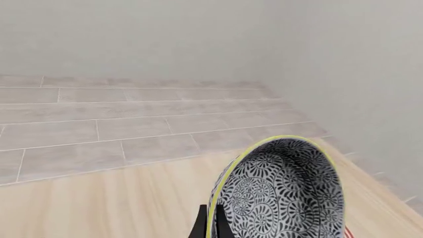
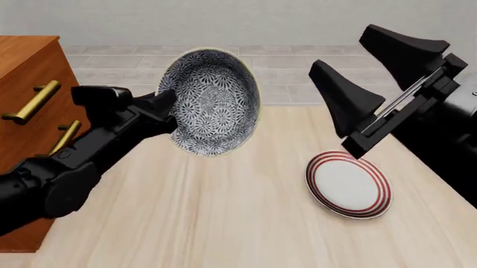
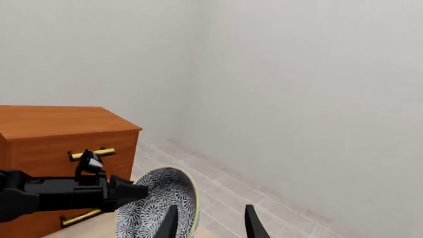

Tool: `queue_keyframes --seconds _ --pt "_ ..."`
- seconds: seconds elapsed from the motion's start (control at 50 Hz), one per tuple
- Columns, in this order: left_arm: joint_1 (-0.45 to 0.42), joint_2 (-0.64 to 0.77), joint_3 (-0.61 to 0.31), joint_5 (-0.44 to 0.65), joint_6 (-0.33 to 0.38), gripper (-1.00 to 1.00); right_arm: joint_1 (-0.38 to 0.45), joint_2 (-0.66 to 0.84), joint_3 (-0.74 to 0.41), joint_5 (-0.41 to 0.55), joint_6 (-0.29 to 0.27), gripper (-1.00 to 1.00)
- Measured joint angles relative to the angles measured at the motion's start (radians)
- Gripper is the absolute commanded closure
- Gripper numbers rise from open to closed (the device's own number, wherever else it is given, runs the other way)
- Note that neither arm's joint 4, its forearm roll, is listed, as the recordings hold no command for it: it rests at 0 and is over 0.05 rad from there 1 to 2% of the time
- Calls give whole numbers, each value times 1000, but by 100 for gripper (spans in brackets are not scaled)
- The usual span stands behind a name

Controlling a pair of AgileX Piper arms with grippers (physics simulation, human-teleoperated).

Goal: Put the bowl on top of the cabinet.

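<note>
The bench (image 2: 223, 223) fills the lower half of the front view, pale wood. At the left edge of the frame stands the cabinet (image 2: 30, 84), its flat top bare where it shows in the right wrist view. The left hand (image 2: 167, 114), left of centre, is clamped on the rim of the bowl (image 2: 212, 100), which hangs tilted on edge, clear of the bench and just right of the cabinet. The right hand (image 2: 372, 72), upper right, is spread wide and holds nothing. Below it the red-ringed plate (image 2: 349, 184) lies on the bench. The lift looks unfinished; carrying across, levelling and setting down on the cabinet remain.
</note>
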Motion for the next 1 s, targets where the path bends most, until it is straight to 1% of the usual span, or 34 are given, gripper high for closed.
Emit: queue_keyframes --seconds 0.16,0.3,0.4,0.64,1.0 --pt "7 -27 -44 84 10 100 -15 -16 2 -10 -3 -100" --pt "-3 -46 -96 173 25 100 -24 -27 1 -12 -4 -100" --pt "-8 -64 -127 231 22 100 -29 -32 -2 -10 -1 -100" --pt "-18 -99 -176 333 42 100 -36 -38 -3 -11 -1 -100" --pt "50 -145 -265 465 48 100 -49 -55 -11 4 5 -100"
